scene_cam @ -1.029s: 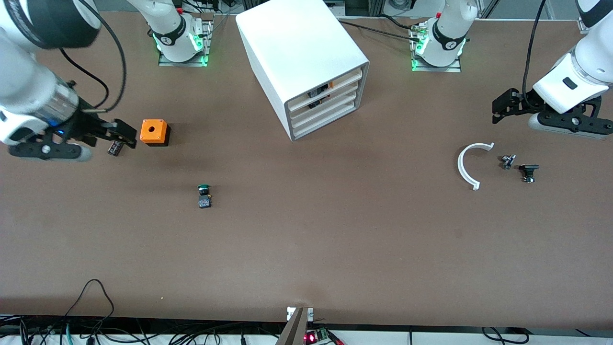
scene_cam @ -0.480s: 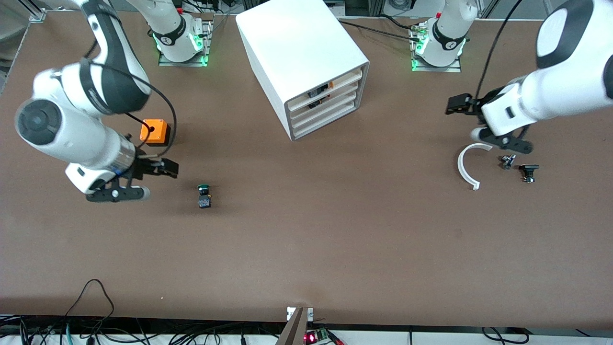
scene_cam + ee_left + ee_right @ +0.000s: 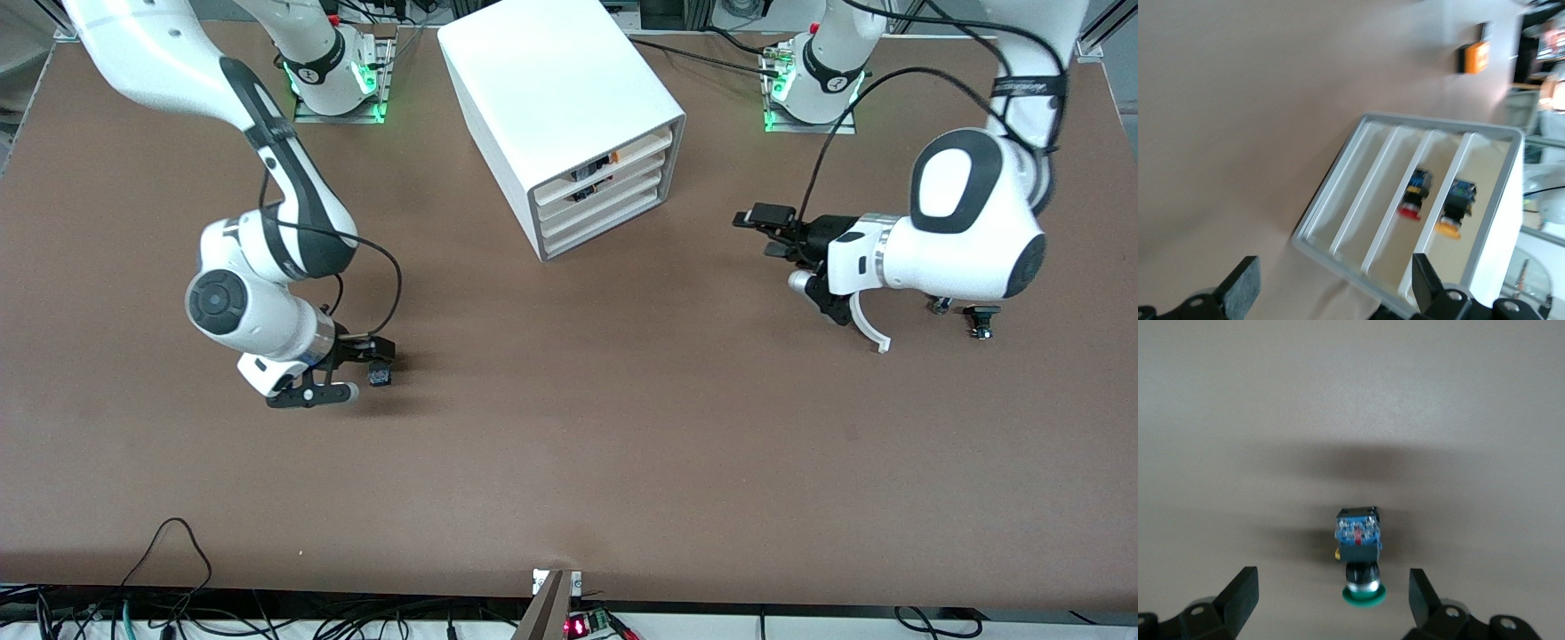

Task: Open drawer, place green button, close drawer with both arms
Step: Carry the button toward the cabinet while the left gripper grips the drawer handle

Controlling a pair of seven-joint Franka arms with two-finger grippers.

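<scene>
Lying beneath the open right gripper — button, ungrasped.

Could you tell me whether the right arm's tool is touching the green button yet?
Apart. The right wrist view shows the button lying on the table between the right tool's open fingers, with bare table on both sides.

Brown matte table, white box cabinet toward its robot-base edge, black cables along the camera-side edge, green lights beside the cabinet.
</scene>
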